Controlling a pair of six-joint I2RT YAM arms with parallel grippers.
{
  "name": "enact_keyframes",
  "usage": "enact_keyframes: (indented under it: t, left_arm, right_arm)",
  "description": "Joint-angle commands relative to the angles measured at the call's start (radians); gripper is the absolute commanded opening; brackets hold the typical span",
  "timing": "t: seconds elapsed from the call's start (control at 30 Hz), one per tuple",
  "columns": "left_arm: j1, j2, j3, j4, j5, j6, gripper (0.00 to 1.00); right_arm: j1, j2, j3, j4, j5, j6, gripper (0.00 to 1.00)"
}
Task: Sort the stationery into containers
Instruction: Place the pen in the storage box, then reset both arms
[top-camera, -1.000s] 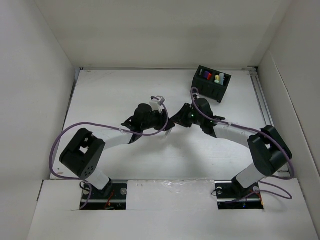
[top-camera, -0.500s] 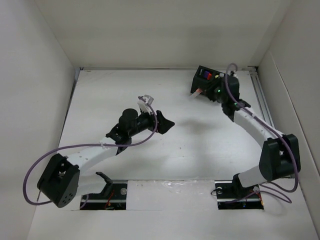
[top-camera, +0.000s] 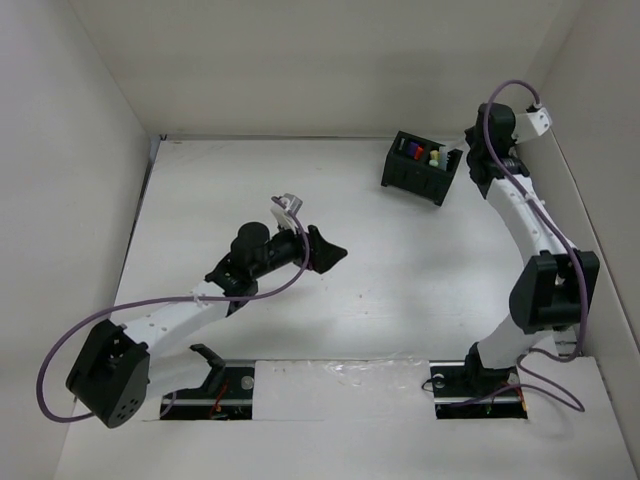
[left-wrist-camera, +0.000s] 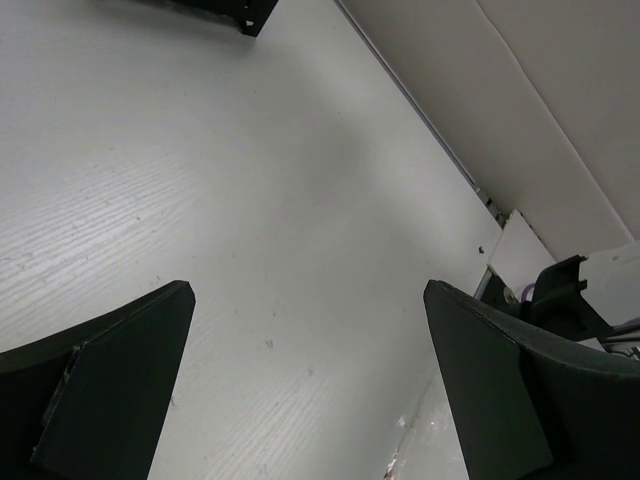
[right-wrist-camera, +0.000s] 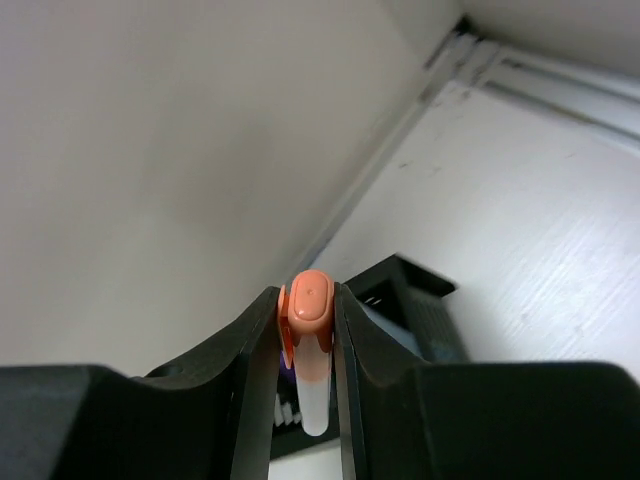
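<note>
Placing step, by my read: right gripper (right-wrist-camera: 308, 305) is clamped on an orange-capped highlighter (right-wrist-camera: 313, 390), held up off the surface (top-camera: 400, 280) near the right end of the black two-compartment box (top-camera: 414, 183). On the right wrist view the cap faces the camera and the pale body points down toward the box, which sits behind and below it. From the top view I'd put the gripper just off the box's right edge, not yet over an opening.

Next move, I'd say: shift left over a compartment, line the pen up with the opening, lower, then let go. Which compartment orange belongs in, I can't tell.

Box already holds purple pens (top-camera: 410, 150) at its left end and a yellow pen (top-camera: 434, 156) plus a pale one at the right. No other pen shows outside the box, so likely near the end of the job.

Left gripper (left-wrist-camera: 308, 292) has fingers apart with nothing between them, low over the middle of the surface, well apart from the box.

Highlighter looks short, chunky, smooth plastic. Grip is up near the cap, so it could tilt on release.
</note>
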Motion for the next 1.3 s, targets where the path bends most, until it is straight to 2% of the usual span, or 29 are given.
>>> enact_keyframes:
  t: [0.0,0.2,0.43,0.57,0.6,0.67,0.7,0.8,0.83,0.97,1.07,1.13,1.27]
  left_arm:
    - [0.001,-0.046,-0.014,0.040,0.029,-0.016,1.00]
    - [0.001,-0.066,-0.023,0.039,0.002,-0.035,1.00]
    - [0.001,-0.121,-0.051,0.040,-0.044,-0.035,1.00]
    - [0.012,-0.140,-0.062,0.040,-0.033,-0.035,1.00]
    - [0.012,-0.140,-0.062,0.040,-0.050,-0.035,1.00]
    - [0.024,-0.149,-0.062,0.040,-0.072,-0.056,1.00]
    - [0.024,-0.149,-0.062,0.028,-0.072,-0.056,1.00]
    - [0.040,-0.158,-0.071,0.037,-0.055,-0.068,1.00]
    - [0.040,-0.158,-0.081,0.048,-0.064,-0.068,1.00]
    - [0.040,-0.168,-0.092,0.048,-0.089,-0.079,1.00]
    - [0.040,-0.206,-0.101,0.048,-0.102,-0.079,1.00]
    - [0.040,-0.236,-0.127,0.048,-0.161,-0.090,1.00]
    - [0.040,-0.335,-0.164,0.011,-0.262,-0.128,1.00]
  right_arm:
    - [0.017,0.090,0.101,-0.093,0.174,-0.077,0.00]
    - [0.072,0.246,0.260,-0.131,0.293,-0.181,0.00]
    - [0.149,0.320,0.294,-0.112,0.359,-0.218,0.00]
    - [0.174,0.358,0.294,-0.112,0.390,-0.218,0.28]
    - [0.174,0.358,0.294,-0.121,0.390,-0.218,0.39]
    - [0.185,0.358,0.294,-0.131,0.390,-0.203,0.51]
    - [0.185,0.340,0.294,-0.132,0.381,-0.203,0.62]
    - [0.206,0.276,0.251,-0.098,0.381,-0.203,0.78]
    - [0.206,0.262,0.251,-0.098,0.366,-0.203,0.86]
    - [0.217,0.146,0.232,-0.121,0.257,-0.160,0.97]
    - [0.244,-0.032,0.075,-0.043,0.163,-0.123,1.00]
    - [0.279,-0.129,-0.082,0.034,0.055,-0.096,1.00]
    - [0.373,-0.370,-0.332,0.112,-0.030,-0.045,1.00]
